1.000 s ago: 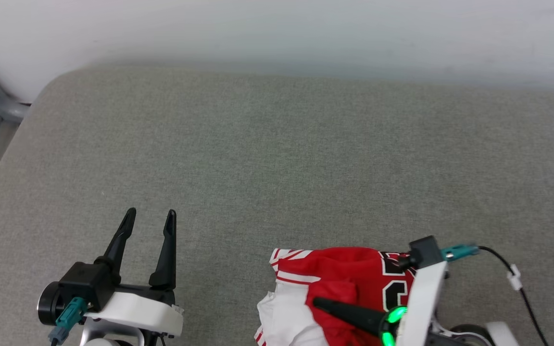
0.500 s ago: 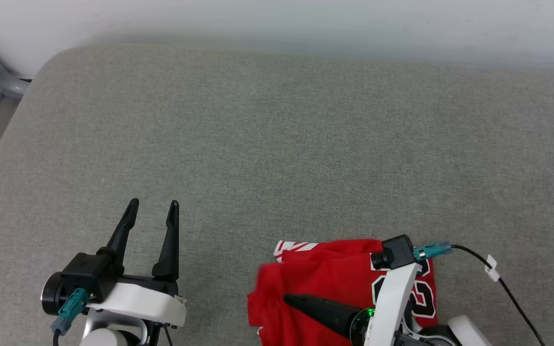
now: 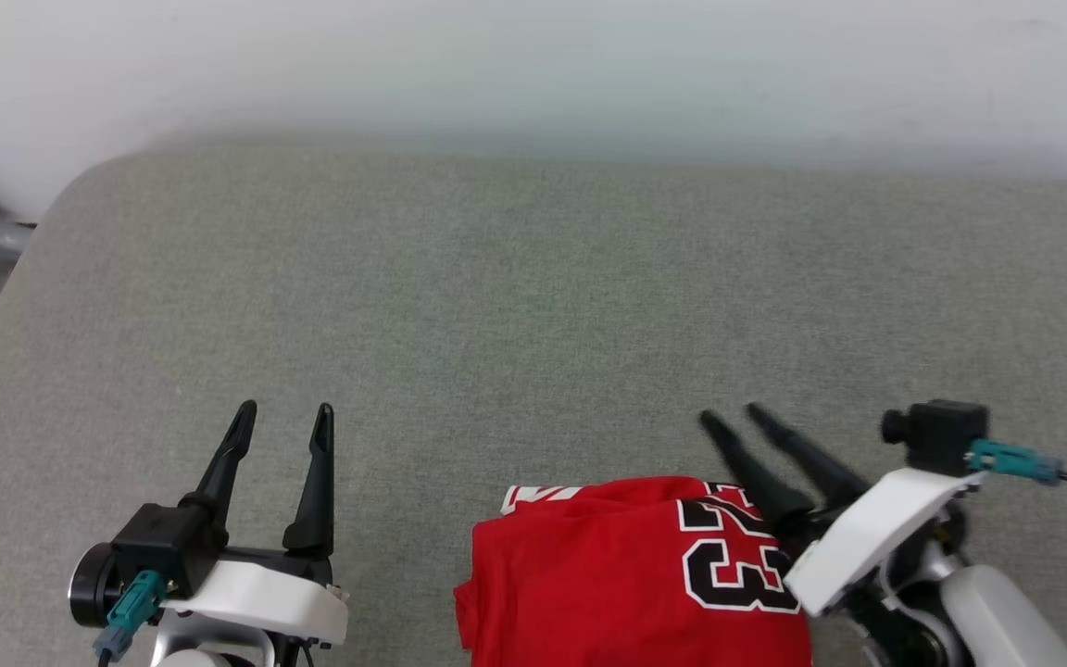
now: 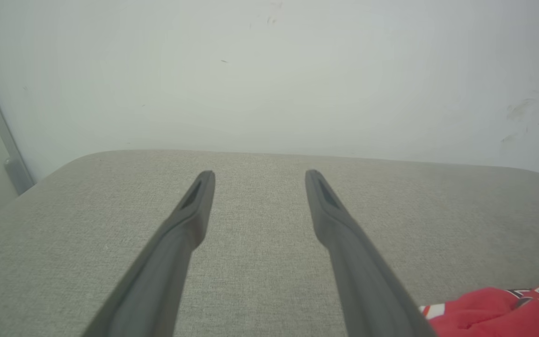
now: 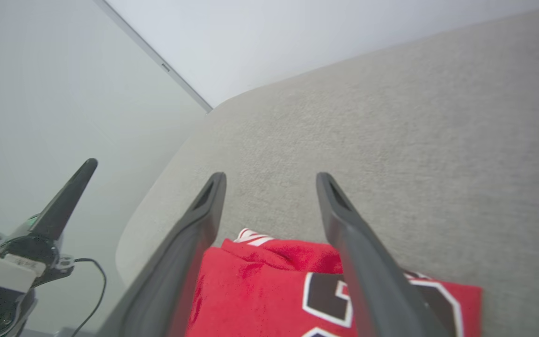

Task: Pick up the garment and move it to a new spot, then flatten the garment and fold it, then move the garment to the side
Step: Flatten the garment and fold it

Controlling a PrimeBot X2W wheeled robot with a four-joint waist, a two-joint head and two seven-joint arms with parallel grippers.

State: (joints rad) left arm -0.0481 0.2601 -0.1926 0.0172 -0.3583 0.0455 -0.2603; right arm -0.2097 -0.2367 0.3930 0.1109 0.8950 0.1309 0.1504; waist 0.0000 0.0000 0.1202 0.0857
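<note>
Soft, even light casts faint shadows (the right gripper (image 3: 731, 416) looks motion-blurred); wrist views bow at edges.

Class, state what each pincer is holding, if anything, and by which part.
Nothing is held: left pincer and right pincer stand open; the red jersey lies loose.

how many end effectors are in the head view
2: the left end effector at the lower left over the grey cushion, the right end effector at the lower right by the garment, both open.
</note>
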